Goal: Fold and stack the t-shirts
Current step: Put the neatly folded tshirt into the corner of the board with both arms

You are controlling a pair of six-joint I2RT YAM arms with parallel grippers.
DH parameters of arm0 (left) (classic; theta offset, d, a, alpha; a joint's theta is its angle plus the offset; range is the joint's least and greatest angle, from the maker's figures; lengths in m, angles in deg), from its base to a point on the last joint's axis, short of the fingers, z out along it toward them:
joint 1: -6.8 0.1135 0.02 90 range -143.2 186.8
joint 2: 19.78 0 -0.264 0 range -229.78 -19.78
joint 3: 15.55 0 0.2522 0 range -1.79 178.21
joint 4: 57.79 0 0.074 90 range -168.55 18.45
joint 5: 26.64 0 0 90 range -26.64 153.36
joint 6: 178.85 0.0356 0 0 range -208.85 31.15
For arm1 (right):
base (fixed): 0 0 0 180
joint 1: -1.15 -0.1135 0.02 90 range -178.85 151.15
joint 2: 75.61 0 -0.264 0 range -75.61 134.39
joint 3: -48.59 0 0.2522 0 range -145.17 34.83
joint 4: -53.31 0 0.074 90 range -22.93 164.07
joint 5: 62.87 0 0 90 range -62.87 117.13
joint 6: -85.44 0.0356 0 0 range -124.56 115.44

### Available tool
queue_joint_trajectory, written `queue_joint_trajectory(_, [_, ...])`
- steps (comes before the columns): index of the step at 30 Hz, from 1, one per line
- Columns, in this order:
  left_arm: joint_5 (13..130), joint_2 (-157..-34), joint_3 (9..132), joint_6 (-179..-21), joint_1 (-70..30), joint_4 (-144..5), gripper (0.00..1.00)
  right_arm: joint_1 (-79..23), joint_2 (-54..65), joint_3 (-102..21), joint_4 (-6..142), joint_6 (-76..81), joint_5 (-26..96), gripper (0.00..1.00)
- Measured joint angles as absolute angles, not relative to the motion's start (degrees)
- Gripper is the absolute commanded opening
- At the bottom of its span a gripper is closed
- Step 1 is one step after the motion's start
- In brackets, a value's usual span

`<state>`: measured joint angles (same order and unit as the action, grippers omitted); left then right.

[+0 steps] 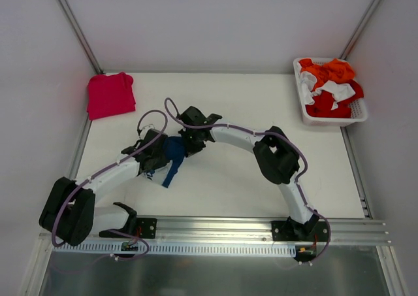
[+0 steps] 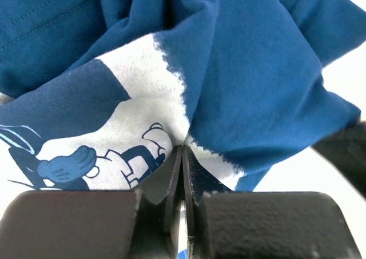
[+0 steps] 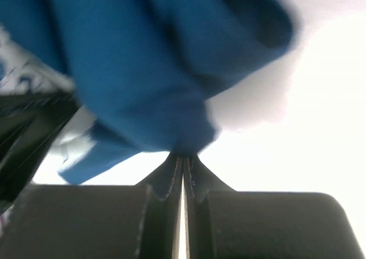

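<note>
The navy blue t-shirt [image 1: 174, 157] hangs bunched between my two grippers over the middle left of the table. It has a white cartoon print, seen in the left wrist view [image 2: 137, 99]. My left gripper [image 1: 155, 153] [image 2: 182, 150] is shut on the printed cloth. My right gripper [image 1: 188, 139] [image 3: 183, 156] is shut on a blue fold of the same shirt [image 3: 143, 70]. The pinkish-red t-shirt [image 1: 110, 94] lies folded at the far left corner of the table, away from both grippers.
A white basket [image 1: 356, 116] at the far right holds several crumpled orange, red and white clothes [image 1: 330, 87]. White walls close in the table on three sides. A metal rail [image 1: 215, 229] runs along the near edge by the arm bases.
</note>
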<state>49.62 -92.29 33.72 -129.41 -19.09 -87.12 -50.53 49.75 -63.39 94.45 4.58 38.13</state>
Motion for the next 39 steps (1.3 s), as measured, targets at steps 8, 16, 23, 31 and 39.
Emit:
queue_joint_trajectory(8, [49.64, -78.17, 26.2, -130.44, -21.39, -88.24, 0.0, -50.59, 49.75, -65.7, 96.04, 4.15, 33.87, 0.01])
queue_joint_trajectory(16, [49.34, -74.87, 25.5, -130.44, -21.39, -88.78, 0.0, -50.59, 49.73, -66.77, 96.06, 4.17, 32.54, 0.01])
queue_joint_trajectory(23, [49.38, -74.41, 31.09, -127.31, -21.39, -92.19, 0.77, -51.03, 41.27, -55.74, 95.28, 5.3, 32.21, 0.74])
queue_joint_trajectory(31, [44.62, -69.3, 38.04, -123.53, -21.39, -95.23, 0.99, -55.49, 22.5, -38.21, 87.45, 8.28, 31.47, 0.85])
queue_joint_trajectory(39, [37.4, -77.67, 38.88, -125.13, -21.39, -101.55, 0.99, -59.03, 21.49, -30.23, 78.03, 13.24, 32.32, 0.85])
